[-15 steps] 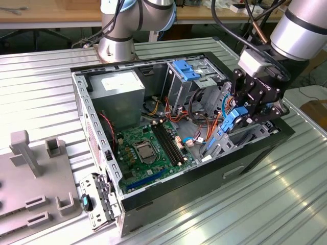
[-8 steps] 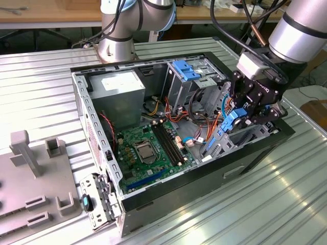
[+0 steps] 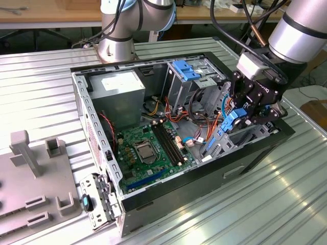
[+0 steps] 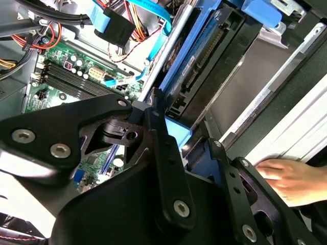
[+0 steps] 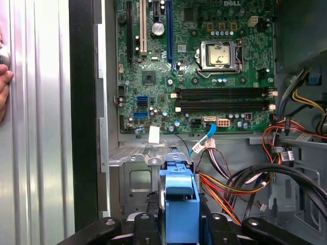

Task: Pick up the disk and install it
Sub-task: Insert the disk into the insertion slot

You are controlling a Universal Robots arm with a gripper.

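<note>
One ribbed metal table (image 3: pixel 245 214); open case (image 3: pixel 194 185); disk (image 5: pixel 180 212) in fingers (image 4: pixel 162 143)

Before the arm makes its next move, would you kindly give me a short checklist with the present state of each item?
1. Gripper clamped on the disk by its blue rail: ok.
2. Disk held at the drive bay, on the exterior view's right of the case: ok.
3. Disk fully seated in the bay: cannot tell.
4. Cables clear of the disk: cannot tell.
5. Hand away from the work: not ok, it is at the table beside the case.
</note>
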